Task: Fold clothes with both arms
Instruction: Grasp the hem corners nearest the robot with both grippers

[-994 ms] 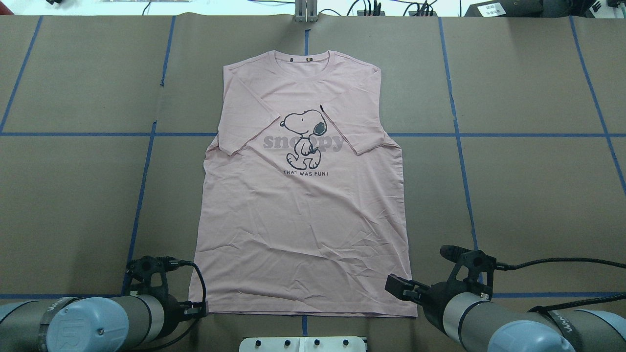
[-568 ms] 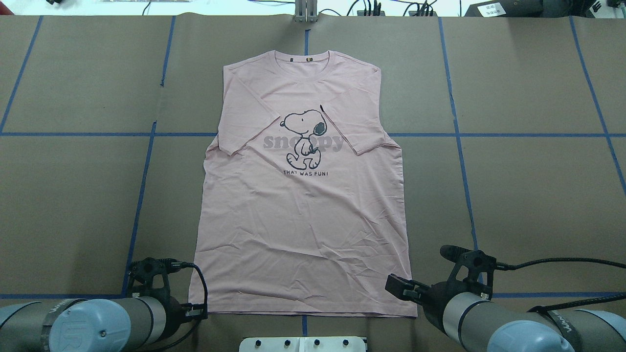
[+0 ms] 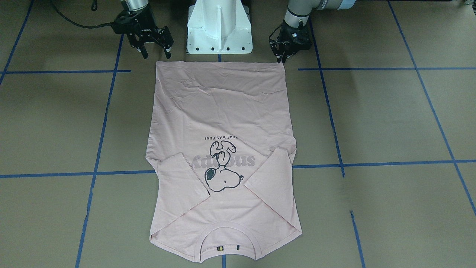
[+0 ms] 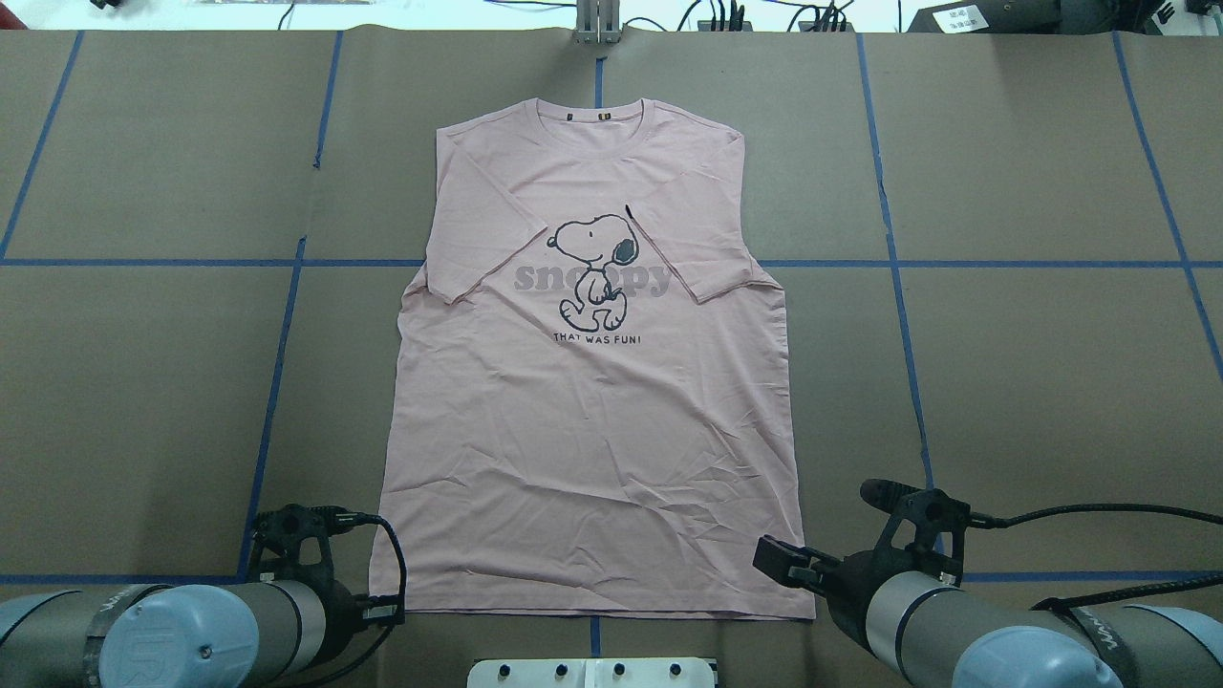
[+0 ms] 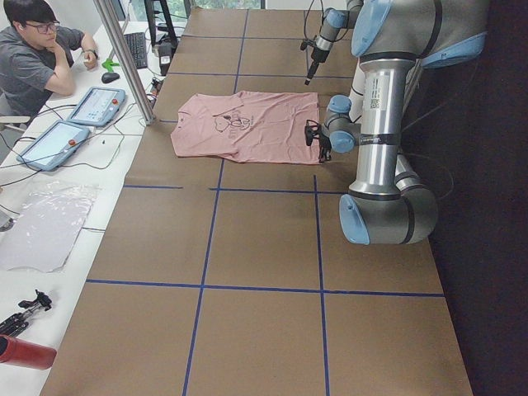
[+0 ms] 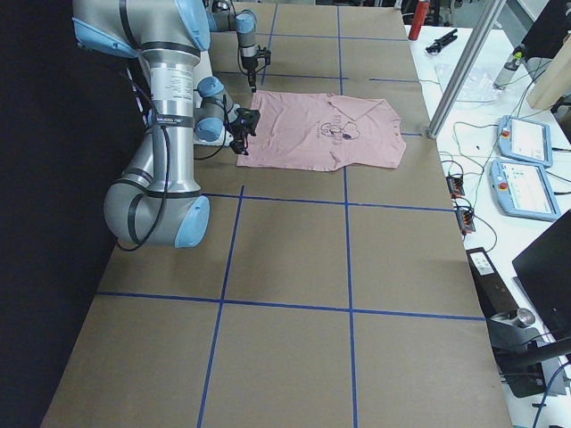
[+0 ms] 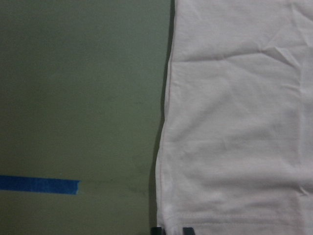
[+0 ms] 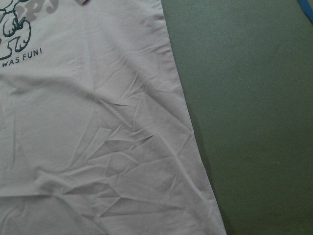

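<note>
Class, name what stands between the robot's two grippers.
The white pedestal base stands between the left gripper and the right gripper, as the exterior front-facing view shows.

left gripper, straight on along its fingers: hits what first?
Left gripper points down at the pink T-shirt hem corner; likely meets that fabric first, or the table paper beside it. Depth unclear.

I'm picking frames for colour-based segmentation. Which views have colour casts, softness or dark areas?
Left wrist view: soft, T-shirt washed near white, table greenish. Right wrist view: same cast, sharper wrinkles. Both side views: robot-side background falls to black. Overhead and front-facing views: even light, shirt reads pink, only faint shadows.
</note>
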